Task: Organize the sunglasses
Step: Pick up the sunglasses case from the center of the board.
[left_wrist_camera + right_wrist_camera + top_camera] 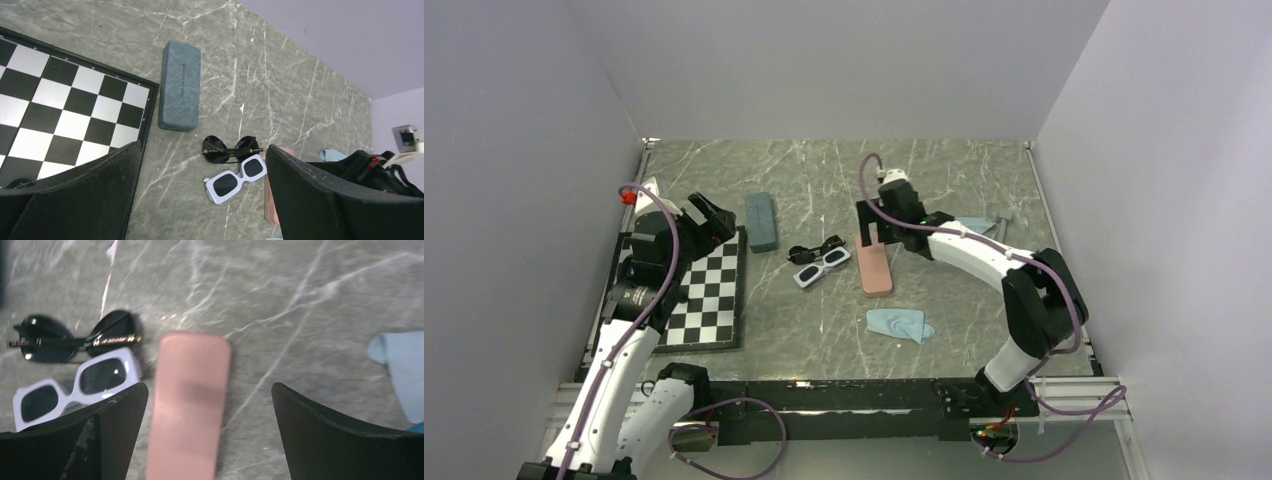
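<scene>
White-framed sunglasses and the black-framed pair lie, long axes sideways, just left of the nearer right arm's fingers, spread wide.

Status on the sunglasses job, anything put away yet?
Done: nothing. The black sunglasses and white sunglasses lie loose mid-table; the pink case and blue case are shut. In hand: nothing; the right hand hovers open over the pink case, and the left hand is open, near the checkerboard. To do: both pairs.
</scene>
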Controlling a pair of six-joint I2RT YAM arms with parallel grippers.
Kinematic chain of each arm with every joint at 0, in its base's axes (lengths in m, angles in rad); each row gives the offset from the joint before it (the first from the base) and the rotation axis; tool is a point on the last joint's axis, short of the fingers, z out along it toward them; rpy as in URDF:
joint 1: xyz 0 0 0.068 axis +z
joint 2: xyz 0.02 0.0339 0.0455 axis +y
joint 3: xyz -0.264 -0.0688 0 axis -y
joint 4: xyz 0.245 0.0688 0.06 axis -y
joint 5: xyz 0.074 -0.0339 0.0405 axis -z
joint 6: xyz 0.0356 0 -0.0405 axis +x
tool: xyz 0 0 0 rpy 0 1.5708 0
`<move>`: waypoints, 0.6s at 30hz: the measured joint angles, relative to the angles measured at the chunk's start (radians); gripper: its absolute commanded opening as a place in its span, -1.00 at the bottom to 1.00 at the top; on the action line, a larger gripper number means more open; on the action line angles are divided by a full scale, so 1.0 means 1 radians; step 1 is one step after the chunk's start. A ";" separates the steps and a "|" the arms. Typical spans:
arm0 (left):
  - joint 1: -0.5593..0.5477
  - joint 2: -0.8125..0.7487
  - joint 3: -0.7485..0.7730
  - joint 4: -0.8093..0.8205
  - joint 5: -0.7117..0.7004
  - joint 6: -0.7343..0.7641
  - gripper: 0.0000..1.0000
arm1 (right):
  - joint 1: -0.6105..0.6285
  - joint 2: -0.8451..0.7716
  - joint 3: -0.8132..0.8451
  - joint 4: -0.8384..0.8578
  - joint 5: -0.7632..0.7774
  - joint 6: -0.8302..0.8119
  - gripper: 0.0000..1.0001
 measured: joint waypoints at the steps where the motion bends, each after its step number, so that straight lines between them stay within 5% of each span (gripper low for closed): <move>1: 0.000 -0.011 -0.005 -0.006 -0.004 0.001 0.99 | 0.025 0.015 0.009 -0.011 0.005 0.000 0.99; 18: 0.000 -0.005 -0.024 -0.050 0.029 0.063 0.99 | 0.158 0.216 0.100 -0.139 0.143 0.137 0.99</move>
